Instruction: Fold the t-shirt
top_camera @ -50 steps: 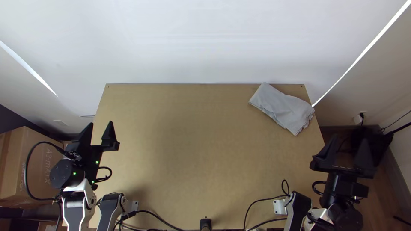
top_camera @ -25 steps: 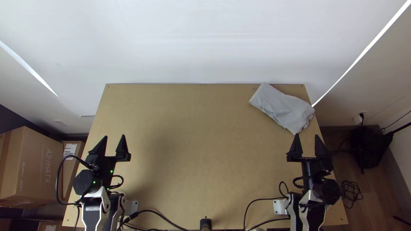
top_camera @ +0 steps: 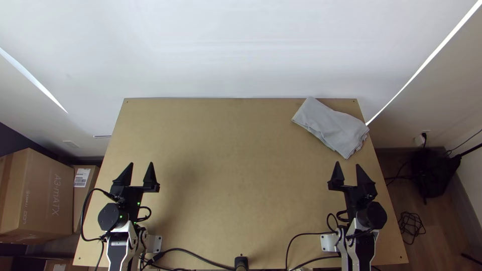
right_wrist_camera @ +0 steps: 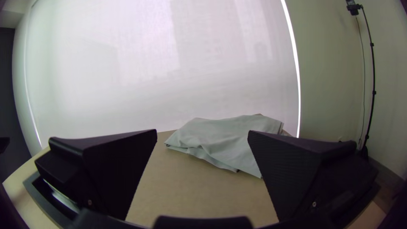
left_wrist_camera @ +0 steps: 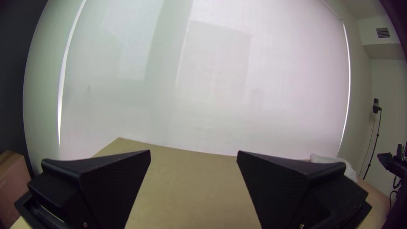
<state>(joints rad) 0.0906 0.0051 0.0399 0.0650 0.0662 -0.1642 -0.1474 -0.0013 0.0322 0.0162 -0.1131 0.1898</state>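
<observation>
Pale-grey folded cloth t-shirt [top_camera: 331, 125] is lying beyond nearer black right gripper [top_camera: 347, 163] | long axis is slanting far-left to near-right | right and black left gripper [top_camera: 141, 163] are gaping, holding nothing

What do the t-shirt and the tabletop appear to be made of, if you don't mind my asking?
The t-shirt looks like soft, matte knit fabric, perhaps cotton, given its limp folds. The tabletop seems a smooth wooden board, possibly fibreboard, being evenly tan.
</observation>
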